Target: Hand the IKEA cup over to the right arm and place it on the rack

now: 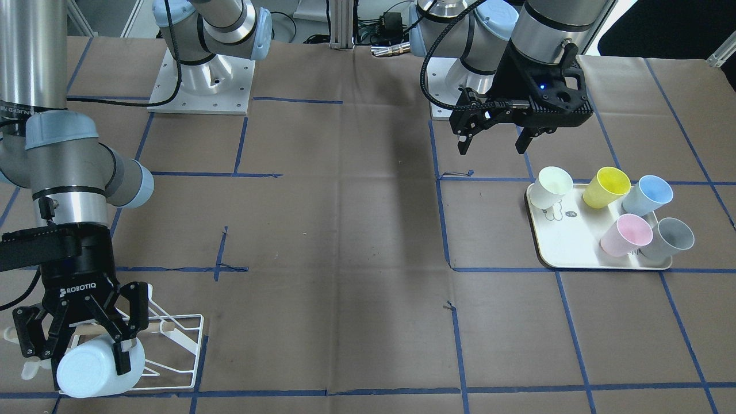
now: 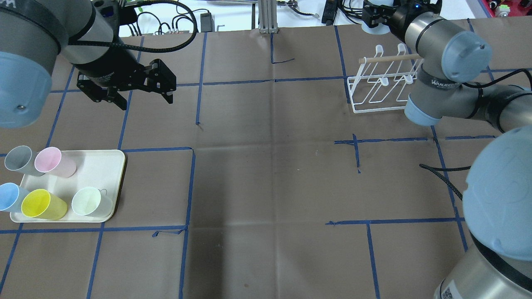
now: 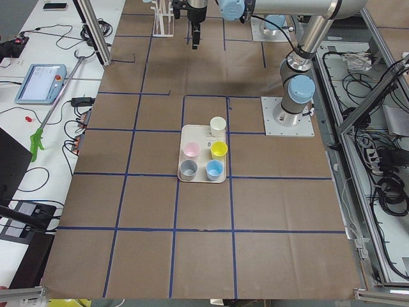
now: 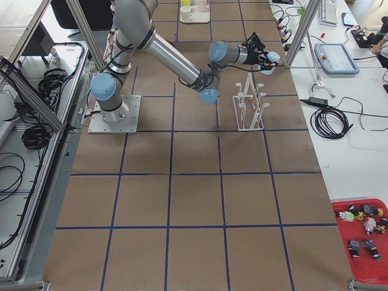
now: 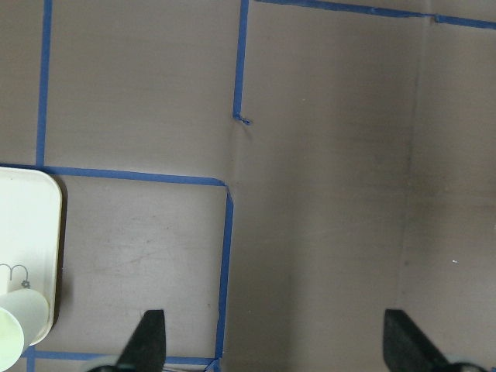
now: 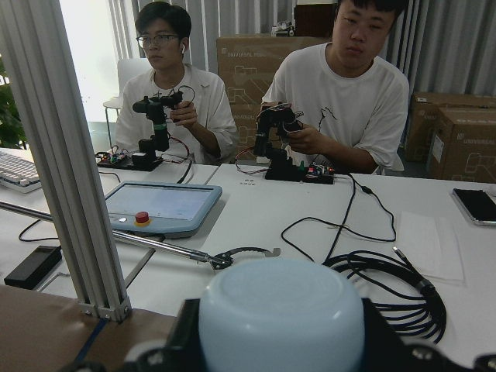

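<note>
Pinching the IKEA cup in the right end effector, black fingers pressed on the pale blue wall, closed base turned toward the front-facing camera. Held raised at the far right of the surface, just past the far end of the rack, seemingly clear of the white wire in the right side view. Not yet hung on any prong. Across the rack's top, a light wooden dowel. Through the right wrist camera, just the cup's pale blue body low in the middle, then a white desk with a person and a second person seated behind it.

Spread wide and gripping nothing: the left end effector, raised above the left side of the surface, near the tray and apart from everything on it. Both fingertips visible at the bottom of the left wrist view, well apart, with only bare surface between. Counting five cups upright on the cream tray: white cup, yellow cup and blue cup in one row, pink cup and grey cup in the other, close side by side
</note>
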